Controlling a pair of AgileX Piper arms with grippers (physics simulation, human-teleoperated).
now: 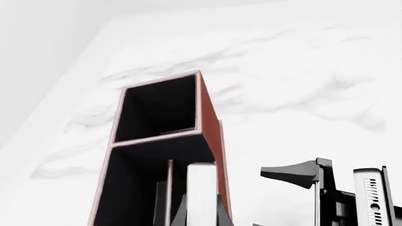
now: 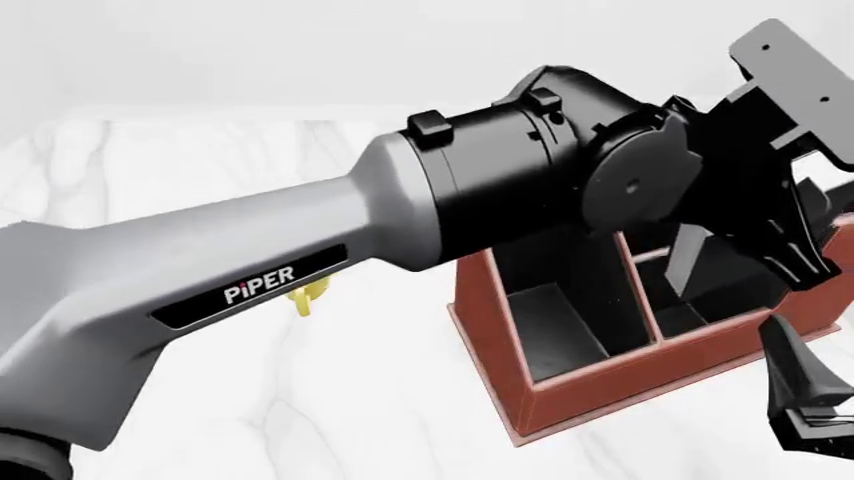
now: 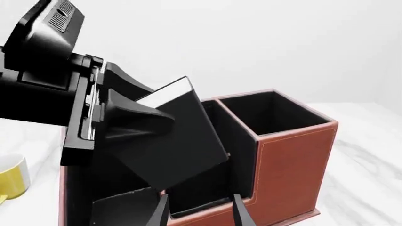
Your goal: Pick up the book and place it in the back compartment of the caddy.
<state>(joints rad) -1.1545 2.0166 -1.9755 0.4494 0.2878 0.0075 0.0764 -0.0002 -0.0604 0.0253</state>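
The black book (image 3: 169, 141) hangs tilted over the reddish-brown caddy (image 3: 295, 165), white page edges up, with my left gripper (image 3: 150, 127) shut on it. Its lower corner dips toward the small low-walled back compartment (image 3: 207, 188), which the book mostly hides. In the left wrist view the book's white edge (image 1: 201, 188) stands between the fingers, above the caddy (image 1: 210, 122). From the front, the left gripper (image 2: 707, 250) is over the caddy (image 2: 601, 385). My right gripper (image 3: 201, 214) is open and holds nothing, just outside the caddy's low wall; it also shows at the front view's lower right (image 2: 807, 395).
A yellow mug (image 3: 12, 176) stands on the white marble table to the left of the caddy, peeking under the left arm (image 2: 307, 297). The left arm's big body (image 2: 400, 230) blocks much of the front view. One right finger (image 1: 292, 172) shows beside the caddy.
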